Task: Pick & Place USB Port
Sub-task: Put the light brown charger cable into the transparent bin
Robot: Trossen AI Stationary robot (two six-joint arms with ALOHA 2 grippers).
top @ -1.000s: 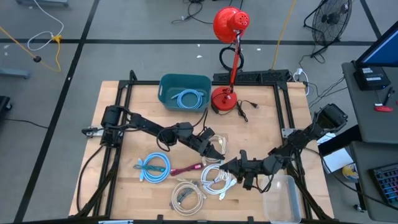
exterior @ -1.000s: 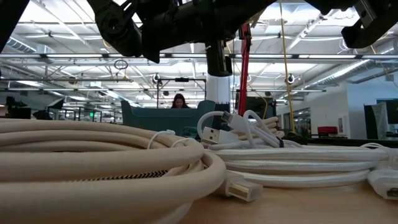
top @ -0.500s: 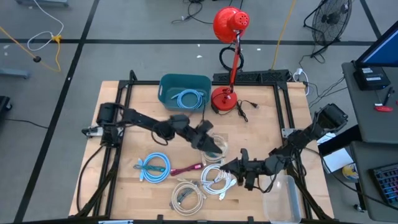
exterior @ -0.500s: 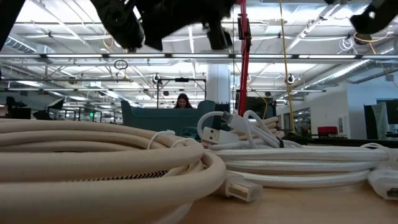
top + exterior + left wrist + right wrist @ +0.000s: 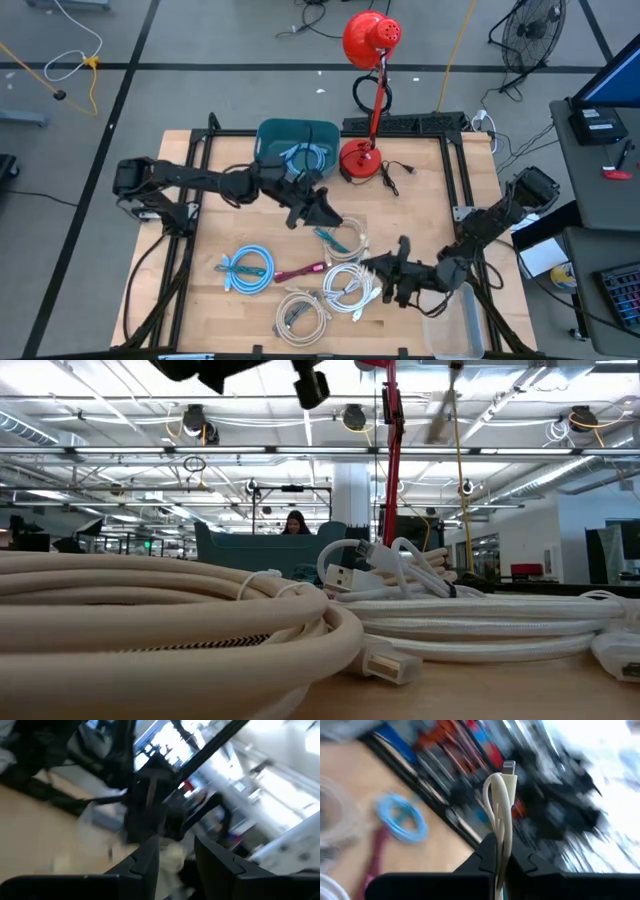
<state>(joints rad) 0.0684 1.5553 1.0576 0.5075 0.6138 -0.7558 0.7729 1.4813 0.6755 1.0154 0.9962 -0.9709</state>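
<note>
At the lower edge of the high view, right of centre, my right gripper (image 5: 372, 265) is clamped on a white USB cable (image 5: 501, 795); in my right wrist view the doubled cable stands up between my fingers with its connector at the top. Just left of that gripper lie white cable coils (image 5: 345, 287) and another coil (image 5: 300, 310) nearer the bottom edge. Further left are a magenta cable (image 5: 298, 271) and a light blue coil (image 5: 247, 267). Toward the centre of the frame, my left gripper (image 5: 327, 212) hangs above the table with its fingers parted and nothing between them. Beyond it, in the upper middle, the teal bin (image 5: 270, 135) holds a blue cable (image 5: 305, 155), with the red lamp (image 5: 365, 95) at its right.
</note>
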